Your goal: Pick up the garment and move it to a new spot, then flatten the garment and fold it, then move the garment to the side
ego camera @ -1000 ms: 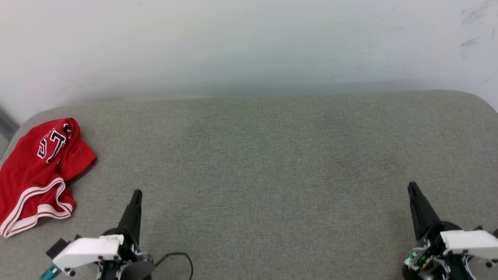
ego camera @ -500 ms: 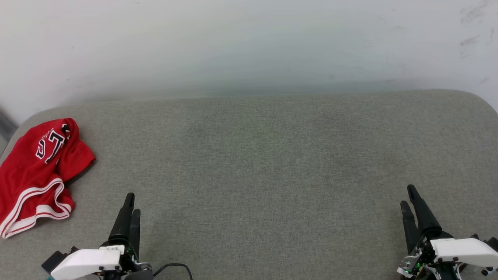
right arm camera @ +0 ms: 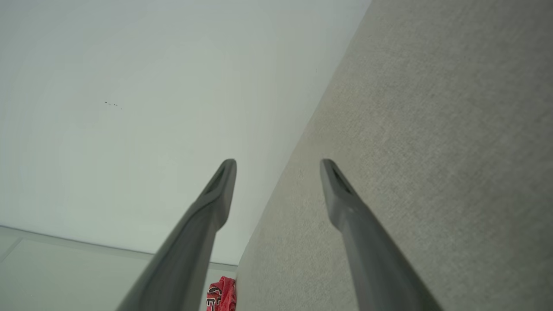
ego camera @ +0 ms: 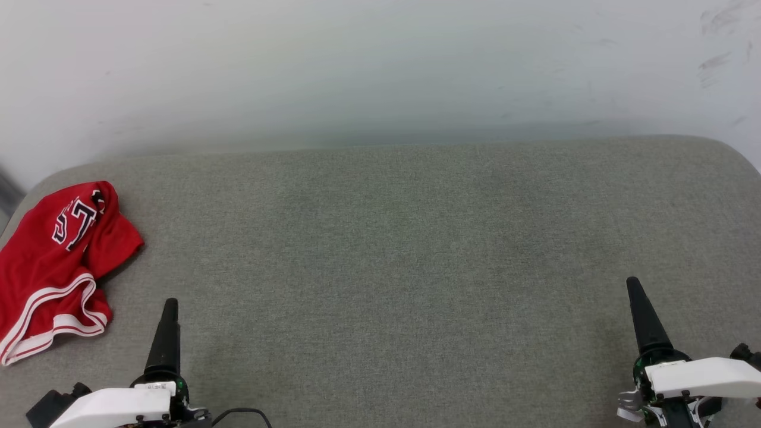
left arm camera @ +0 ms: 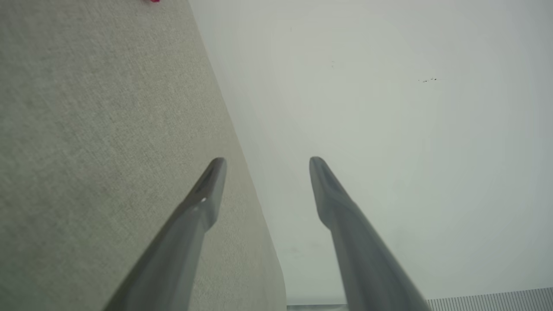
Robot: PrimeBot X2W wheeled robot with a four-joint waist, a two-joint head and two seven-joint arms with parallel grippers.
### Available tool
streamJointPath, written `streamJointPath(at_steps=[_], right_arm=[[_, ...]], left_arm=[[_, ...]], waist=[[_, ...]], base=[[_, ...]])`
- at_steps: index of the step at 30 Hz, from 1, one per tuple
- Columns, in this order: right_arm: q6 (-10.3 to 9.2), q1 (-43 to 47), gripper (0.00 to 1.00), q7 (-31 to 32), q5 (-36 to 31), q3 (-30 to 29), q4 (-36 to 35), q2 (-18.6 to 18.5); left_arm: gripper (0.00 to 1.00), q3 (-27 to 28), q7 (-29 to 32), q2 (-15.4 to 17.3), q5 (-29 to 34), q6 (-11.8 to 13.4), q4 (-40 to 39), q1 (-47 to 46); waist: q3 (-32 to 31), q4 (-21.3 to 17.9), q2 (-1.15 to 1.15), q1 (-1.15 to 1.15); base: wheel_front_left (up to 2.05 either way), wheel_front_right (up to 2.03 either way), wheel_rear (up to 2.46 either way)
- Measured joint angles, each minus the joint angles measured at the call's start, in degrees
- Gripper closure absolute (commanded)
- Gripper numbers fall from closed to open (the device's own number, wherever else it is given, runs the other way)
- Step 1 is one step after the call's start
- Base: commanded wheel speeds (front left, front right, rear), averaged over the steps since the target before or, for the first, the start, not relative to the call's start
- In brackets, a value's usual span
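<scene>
The garment (ego camera: 50,261), a red jersey with red-and-white striped trim and black, white-outlined lettering, is lying crumpled at the far left end of the grey-green fabric-covered surface (ego camera: 392,249), near its rounded corner. The left tool (ego camera: 169,304) is pointing up the head view at the lower left, near the garment's striped hem but not touching it. In the left wrist view its two dark fingers (left arm camera: 211,181) are standing well apart with nothing between them. The right tool (ego camera: 631,284) is pointing up at the lower right, well apart from the garment. In the right wrist view its fingers (right arm camera: 337,185) are also spreading wide and gripping nothing. A pale wall (ego camera: 380,65) is rising behind the surface.
</scene>
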Motion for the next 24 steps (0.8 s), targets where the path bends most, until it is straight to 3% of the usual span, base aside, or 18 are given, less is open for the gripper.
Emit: streamJointPath(at_steps=[16, 21, 24], right_arm=[[0.00, -0.05, 0.00, -3.24, -25.31, 2.26, -8.60, 0.01], [0.00, -0.04, 0.00, -4.16, -31.39, 3.60, -10.31, 0.00], [0.00, -0.04, 0.00, -4.70, -35.74, 4.27, -11.35, 0.01]], left_arm=[[0.00, 1.67, -3.32, 0.01, 17.37, 0.01, -7.47, 0.97], [0.00, 0.54, -4.20, 0.07, 26.07, 0.92, -11.52, 1.43], [0.00, -1.88, -4.71, 0.04, 31.71, 2.87, -13.86, 1.47]], waist=[[0.32, -0.09, 0.00, 0.01], [0.53, -0.17, 0.00, 0.01], [0.74, -0.26, 0.00, 0.01]], base=[[0.00, 0.00, 0.00], [0.00, 0.00, 0.00], [0.00, 0.00, 0.00]])
